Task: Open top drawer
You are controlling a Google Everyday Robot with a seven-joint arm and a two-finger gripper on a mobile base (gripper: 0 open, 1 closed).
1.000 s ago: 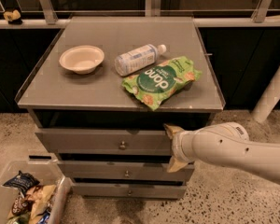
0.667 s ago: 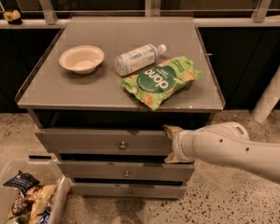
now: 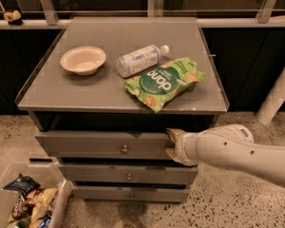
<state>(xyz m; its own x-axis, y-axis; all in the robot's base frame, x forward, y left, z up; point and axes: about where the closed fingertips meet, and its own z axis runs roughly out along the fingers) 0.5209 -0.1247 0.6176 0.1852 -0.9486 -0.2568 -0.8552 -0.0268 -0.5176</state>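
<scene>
At right end of top drawer [image 3: 99,144], gripper [image 3: 172,144] against front, jaws spread upper edge to lower; knob [image 3: 125,149] well left of jaws; panel runs left-right

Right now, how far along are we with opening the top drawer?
Done: the pincer is at the right end of the top drawer front, to the right of its knob. In hand: closing the jaws, though I cannot tell whether the pincer has a hold on the panel. Left: nearly all the travel, since none of the drawer's interior shows yet.
</scene>
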